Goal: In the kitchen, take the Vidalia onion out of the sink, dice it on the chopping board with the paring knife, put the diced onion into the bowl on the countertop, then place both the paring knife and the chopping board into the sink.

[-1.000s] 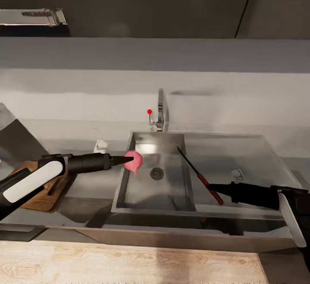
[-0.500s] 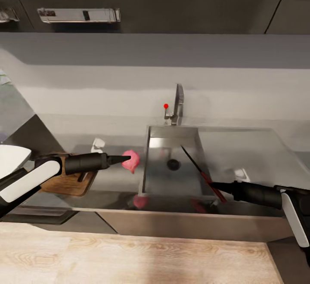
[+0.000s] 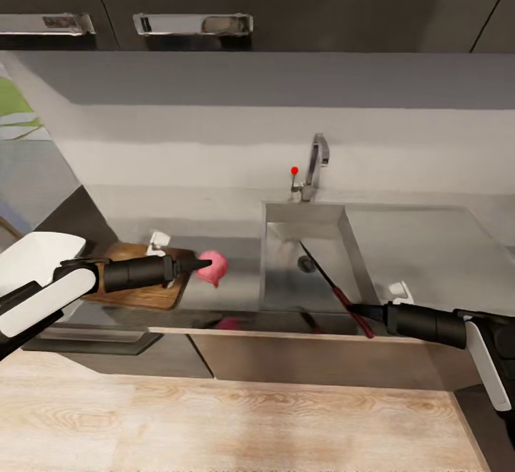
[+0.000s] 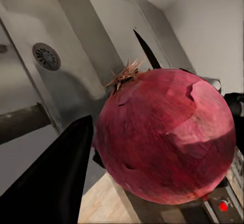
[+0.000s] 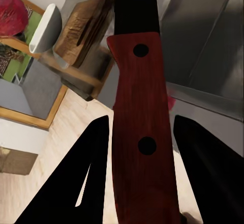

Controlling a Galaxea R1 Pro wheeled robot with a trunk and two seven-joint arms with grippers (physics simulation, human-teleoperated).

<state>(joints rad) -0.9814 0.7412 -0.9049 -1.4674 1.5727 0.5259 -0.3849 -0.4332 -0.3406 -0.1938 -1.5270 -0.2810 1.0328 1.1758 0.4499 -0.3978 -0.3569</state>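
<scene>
My left gripper (image 3: 206,265) is shut on the Vidalia onion (image 3: 214,267), a reddish-pink bulb held just above the countertop (image 3: 229,243), left of the sink (image 3: 286,293). In the left wrist view the onion (image 4: 162,132) sits against a dark finger (image 4: 56,178). The chopping board (image 3: 132,252) lies under my left forearm, right beside the onion. The white bowl (image 3: 36,254) stands left of the board. My right gripper (image 3: 366,310) is shut on the paring knife (image 3: 325,279) by its red handle (image 5: 134,122). The dark blade points over the sink basin.
The chrome tap (image 3: 315,164) with a red dot stands behind the basin, and the steel drainboard (image 3: 422,243) lies to its right. Small white parts of my grippers show above the counter (image 3: 158,242) and the drainboard (image 3: 400,291). Dark wall cabinets hang above. Pale wood floor runs along the counter front.
The whole view has slid left along the counter. The held onion now hangs over the countertop beside the board instead of over the basin. The bowl has come into view.
</scene>
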